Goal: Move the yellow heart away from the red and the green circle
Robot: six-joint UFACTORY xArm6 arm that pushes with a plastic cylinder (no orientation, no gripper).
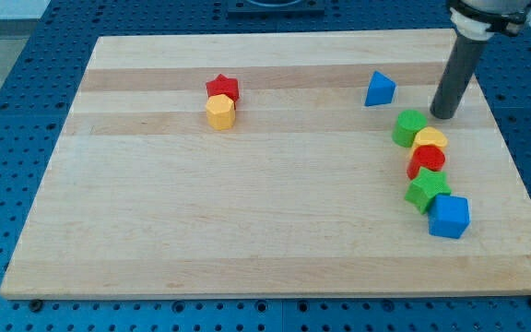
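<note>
The yellow heart (430,139) lies at the view's right, wedged between the green circle (410,127) at its upper left and the red circle (427,160) just below it, touching both. My tip (443,115) stands on the board just above and to the right of the yellow heart, close to the green circle's right side, with a small gap to each.
A green star (428,189) and a blue cube (449,217) continue the row below the red circle. A blue triangle (380,89) lies left of my tip. A red star (221,88) and a yellow hexagon (220,112) touch at the upper left. The board's right edge (514,166) is near.
</note>
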